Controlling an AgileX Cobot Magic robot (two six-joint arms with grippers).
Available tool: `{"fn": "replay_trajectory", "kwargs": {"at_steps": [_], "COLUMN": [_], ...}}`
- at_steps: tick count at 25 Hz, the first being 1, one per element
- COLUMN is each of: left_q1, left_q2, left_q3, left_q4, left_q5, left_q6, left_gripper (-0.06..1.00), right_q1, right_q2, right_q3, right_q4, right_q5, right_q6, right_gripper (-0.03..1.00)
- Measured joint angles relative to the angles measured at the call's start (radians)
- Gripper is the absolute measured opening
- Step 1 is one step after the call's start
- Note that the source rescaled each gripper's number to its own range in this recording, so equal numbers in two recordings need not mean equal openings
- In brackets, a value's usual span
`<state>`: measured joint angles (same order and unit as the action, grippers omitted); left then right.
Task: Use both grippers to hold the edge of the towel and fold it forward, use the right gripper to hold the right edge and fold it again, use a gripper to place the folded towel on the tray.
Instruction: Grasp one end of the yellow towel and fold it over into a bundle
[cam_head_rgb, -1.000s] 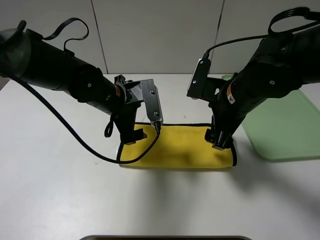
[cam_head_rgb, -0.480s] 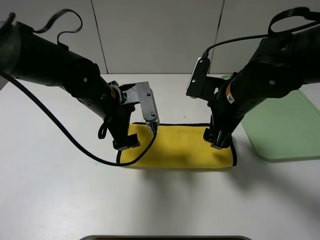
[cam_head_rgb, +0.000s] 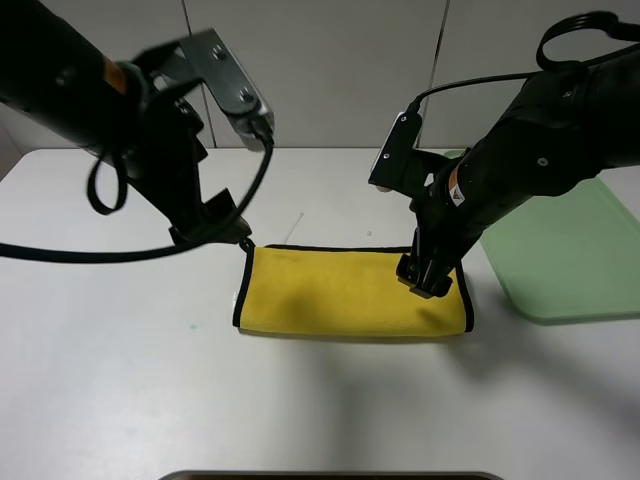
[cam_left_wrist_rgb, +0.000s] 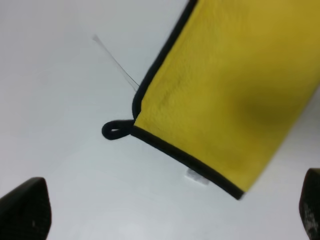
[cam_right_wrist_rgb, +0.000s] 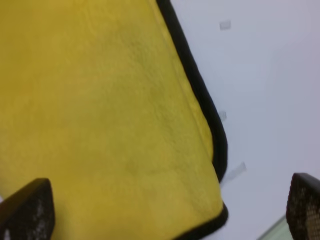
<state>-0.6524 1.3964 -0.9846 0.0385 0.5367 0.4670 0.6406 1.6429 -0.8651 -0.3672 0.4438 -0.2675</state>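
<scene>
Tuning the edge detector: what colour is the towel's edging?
Black: a thin edging round the bright yellow towel. It shows best in the left wrist view.

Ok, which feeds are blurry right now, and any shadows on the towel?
Exterior high: left claw smeared with blur, right claw sharp, soft shadow patches on the towel. Left wrist: towel slightly soft, one darker patch. Right wrist: towel very close, soft.

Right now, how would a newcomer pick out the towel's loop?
On the white table, left of the green tray, lies a yellow towel. At its far left corner, a small black loop pokes out onto the table. Unlike the straight edging, it forms a ring.
</scene>
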Motion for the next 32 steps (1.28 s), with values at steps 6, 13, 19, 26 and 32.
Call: {"fn": "replay_trajectory", "kwargs": {"at_steps": [6,13,19,26,32], "left_q1": [0.000,0.000,0.000,0.000,0.000], "left_q2": [-0.232,-0.536,-0.776,-0.998,-1.130], "left_q3": [0.079,0.265,0.390,0.471,0.472], "left_q4": [-0.032,-0.038,-0.038,-0.031,0.007], "left_q5": [0.077,0.101,0.206,0.375,0.475], "left_q6": [-0.117,-0.280,-0.423,-0.527,-0.635], "left_gripper": [1.00,1.00,1.00,1.00,1.00], "right_q1": [0.000,0.000,0.000,0.000,0.000], "right_q2": [0.000,0.000,0.000,0.000,0.000], "right_q3": [0.000,0.000,0.000,0.000,0.000], "right_q4": [0.033,0.079,0.113,0.134,0.156], "right_q5": [-0.021,-0.027,-0.053,-0.061,-0.061], "right_q6": [0.000,0.000,0.000,0.002,0.003], "right_gripper": [1.00,1.00,1.00,1.00,1.00]}}
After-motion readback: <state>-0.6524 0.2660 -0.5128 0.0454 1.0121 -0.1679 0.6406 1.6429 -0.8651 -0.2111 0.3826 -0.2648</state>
